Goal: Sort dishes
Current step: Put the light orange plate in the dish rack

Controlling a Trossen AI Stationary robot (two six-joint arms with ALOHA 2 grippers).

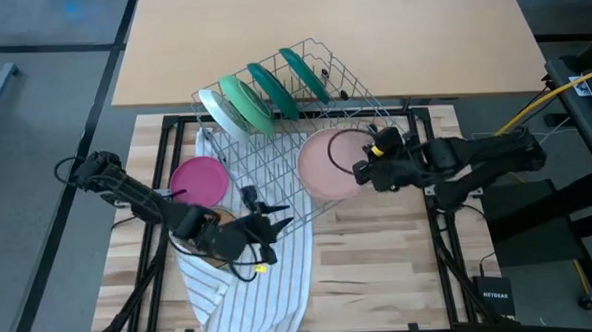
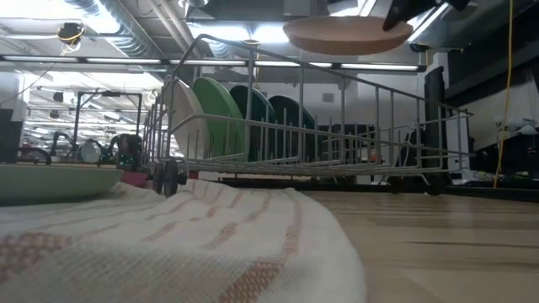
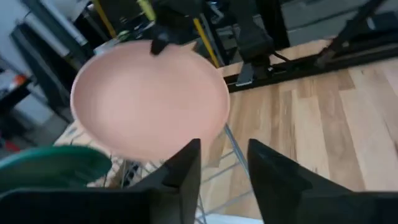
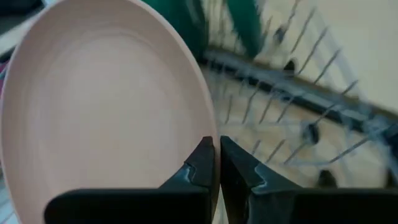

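The right claw (image 1: 360, 169) grips the rim of the peach-pink plate (image 1: 328, 165) and holds it up over the near right part of the wire rack (image 1: 319, 120). In the right wrist view its two fingers (image 4: 200, 163) press together on the plate's edge, with the plate's (image 4: 106, 112) hollow face filling most of the picture. From worktop height the plate (image 2: 347, 34) hangs flat above the rack's (image 2: 337, 126) top wire, clear of it.

The left claw (image 1: 275, 219) hovers over the striped cloth (image 1: 251, 278), near the rack's front corner. Its fingers (image 3: 180, 171) stand apart with nothing between them, pointing toward the held plate (image 3: 149, 96).

Four dishes stand on edge in the rack's far slots: a light green plate with a white face (image 1: 221, 111) at the left end, then a mid-green plate (image 1: 245, 101), a dark green plate (image 1: 271, 90) and another dark green plate (image 1: 302, 73). From the low camera they line up the same way, the white-faced one (image 2: 181, 114) nearest.

A magenta plate (image 1: 199, 180) lies flat on the cloth just left of the rack, beside the left arm. A small brown-orange dish (image 1: 216, 252) sits partly hidden under the left arm's wrist. The cloth spreads over the wooden worktop (image 1: 381, 272) and under the rack's left side.
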